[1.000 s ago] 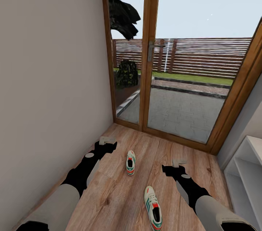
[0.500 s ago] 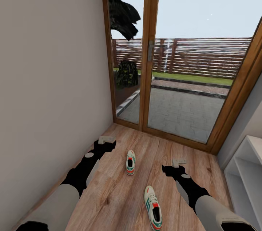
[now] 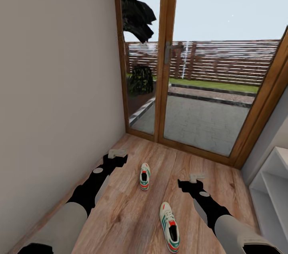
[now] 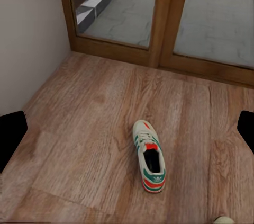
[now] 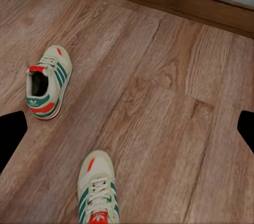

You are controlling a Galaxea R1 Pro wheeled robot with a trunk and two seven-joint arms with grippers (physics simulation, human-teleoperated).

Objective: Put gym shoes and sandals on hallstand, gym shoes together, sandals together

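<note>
Two cream-white gym shoes with green stripes lie on the wood-plank corridor floor [image 3: 120, 214]. The far gym shoe [image 3: 145, 176] [image 4: 150, 156] [image 5: 47, 82] lies between my arms, toe toward the glass door. The near gym shoe [image 3: 169, 227] [image 5: 98, 189] lies closer to my base, left of my right forearm. My left gripper [image 3: 117, 154] hovers open to the left of the far shoe, apart from it. My right gripper [image 3: 196, 178] hovers open to the right of both shoes, empty. The sandals are out of view.
A glazed wooden door [image 3: 168, 62] closes the corridor ahead, and a plain wall [image 3: 60, 86] runs along the left. A white open-shelf unit [image 3: 272, 190] is cut off at the right edge; I cannot tell whether it is the hallstand.
The whole picture has shifted slightly, so the camera moved. Both arms and both gym shoes keep their places.
</note>
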